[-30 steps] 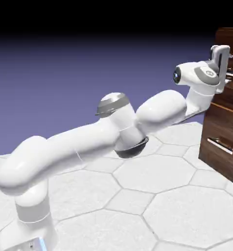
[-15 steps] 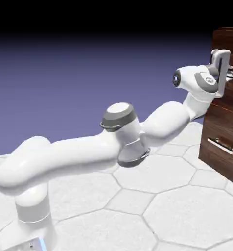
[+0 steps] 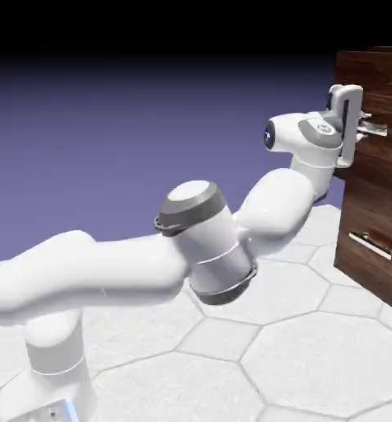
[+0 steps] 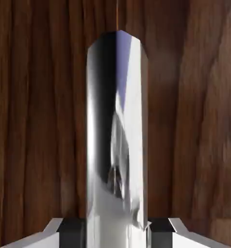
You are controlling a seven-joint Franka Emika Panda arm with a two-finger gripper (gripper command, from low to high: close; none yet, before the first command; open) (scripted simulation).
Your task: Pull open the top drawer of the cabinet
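Tool (image 3: 366,125) clamped on the top drawer's (image 3: 372,91) silver handle (image 4: 117,145), bar level along the drawer front, drawer projecting left from the cabinet (image 3: 380,247), lower drawer (image 3: 372,239) flush.

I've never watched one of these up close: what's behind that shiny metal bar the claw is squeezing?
Behind the silver handle, gripped by the end effector, is the top drawer's dark wood-grain front. The wood directly behind the bar is covered; the drawer's inside isn't visible.

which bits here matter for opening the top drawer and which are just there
For the job: top drawer, part way out; its silver handle, gripped between the fingers; cabinet.

Just there: lower drawer, hexagon-patterned floor.
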